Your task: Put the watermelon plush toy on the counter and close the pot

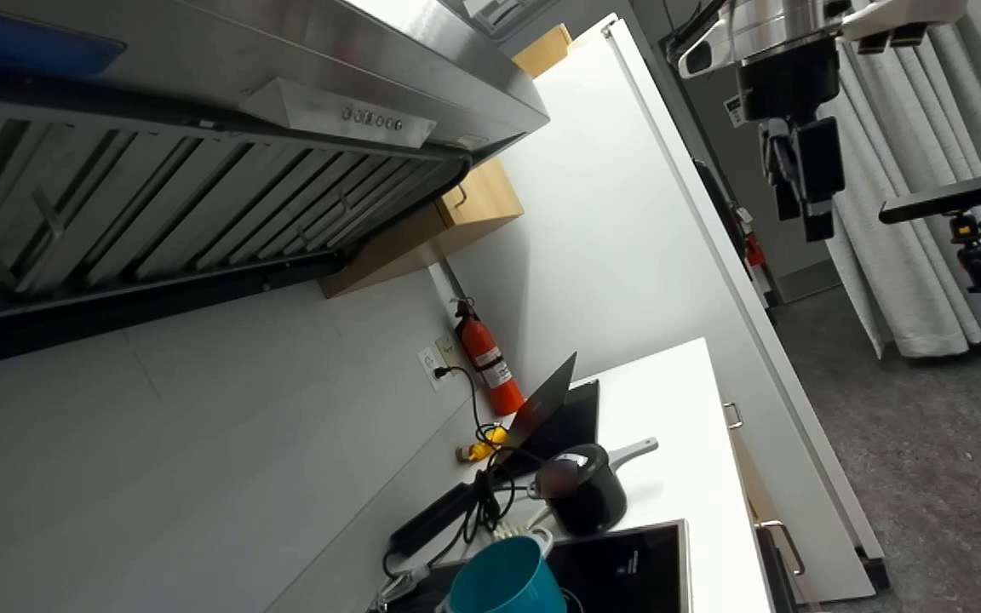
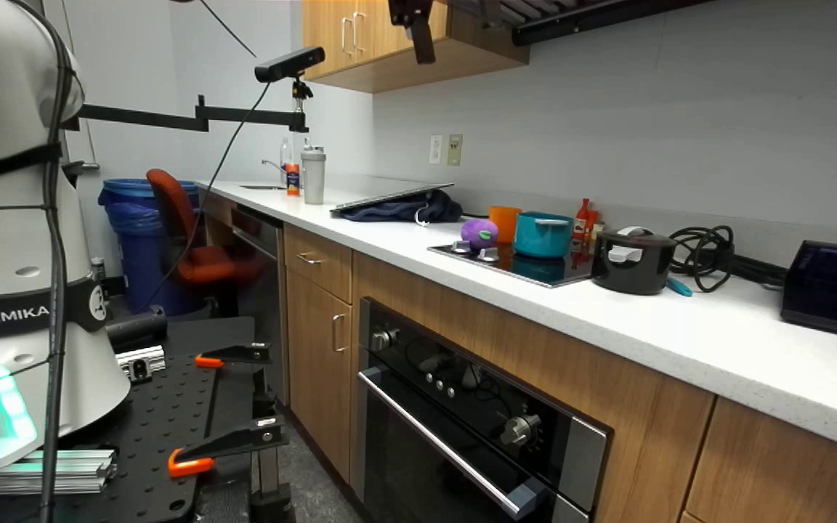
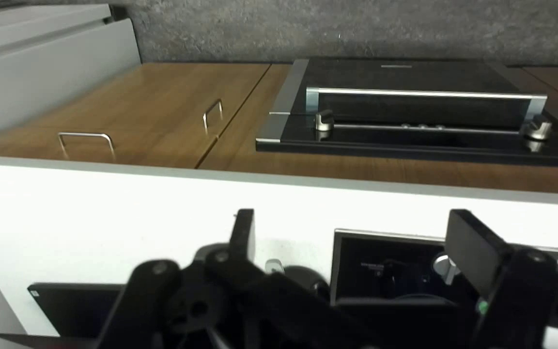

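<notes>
Jaws are held apart, empty, on the gripper (image 3: 351, 228), presumably for a grasp. What seems the watermelon plush toy (image 1: 557, 479), blurred, is seen at the mouth of the saucepan (image 1: 599, 509); the stick handle (image 1: 635, 452) is turned toward the front of the counter (image 1: 686, 468), perhaps for reach.

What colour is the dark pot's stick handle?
Light grey; the handle shows best in an exterior view.

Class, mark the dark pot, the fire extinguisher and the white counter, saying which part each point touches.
Dark pot (image 2: 631, 274): in an exterior view, on its side wall.
Fire extinguisher (image 1: 496, 372): in an exterior view, on its pale label.
White counter (image 2: 738, 330): in an exterior view, on its flat top surface.
</notes>
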{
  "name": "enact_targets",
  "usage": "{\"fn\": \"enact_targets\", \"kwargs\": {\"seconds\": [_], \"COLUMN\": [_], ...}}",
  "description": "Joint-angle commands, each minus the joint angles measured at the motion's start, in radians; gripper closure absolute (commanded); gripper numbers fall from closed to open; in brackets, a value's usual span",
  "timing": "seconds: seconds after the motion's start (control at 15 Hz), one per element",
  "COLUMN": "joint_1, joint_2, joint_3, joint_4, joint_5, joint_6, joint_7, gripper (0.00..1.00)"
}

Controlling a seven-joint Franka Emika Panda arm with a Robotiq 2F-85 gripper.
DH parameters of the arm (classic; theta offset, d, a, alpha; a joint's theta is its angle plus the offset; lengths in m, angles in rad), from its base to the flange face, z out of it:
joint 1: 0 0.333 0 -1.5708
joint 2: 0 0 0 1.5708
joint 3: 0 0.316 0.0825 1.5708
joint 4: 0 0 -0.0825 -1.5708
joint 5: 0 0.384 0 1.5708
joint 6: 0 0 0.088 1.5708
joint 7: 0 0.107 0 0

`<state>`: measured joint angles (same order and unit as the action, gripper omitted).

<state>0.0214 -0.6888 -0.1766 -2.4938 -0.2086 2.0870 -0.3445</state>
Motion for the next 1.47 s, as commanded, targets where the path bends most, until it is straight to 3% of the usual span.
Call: {"fn": "enact_targets", "kwargs": {"seconds": [0.0,0.27,0.33,0.93,1.4], "joint_1": [0.020,0.029,0.006,-0.002,0.014], "joint_2": [0.092,0.176,0.130,0.141,0.242], "joint_3": [0.017,0.033,0.038,0.043,0.056], "joint_4": [0.021,0.039,0.008,0.004,0.033], "joint_5": [0.076,0.131,0.102,0.095,0.111], "joint_6": [0.126,0.225,0.194,0.202,0.298], "joint_7": [0.038,0.037,0.017,0.019,0.034], "gripper": [0.00,0.00,0.00,0.00,0.00]}}
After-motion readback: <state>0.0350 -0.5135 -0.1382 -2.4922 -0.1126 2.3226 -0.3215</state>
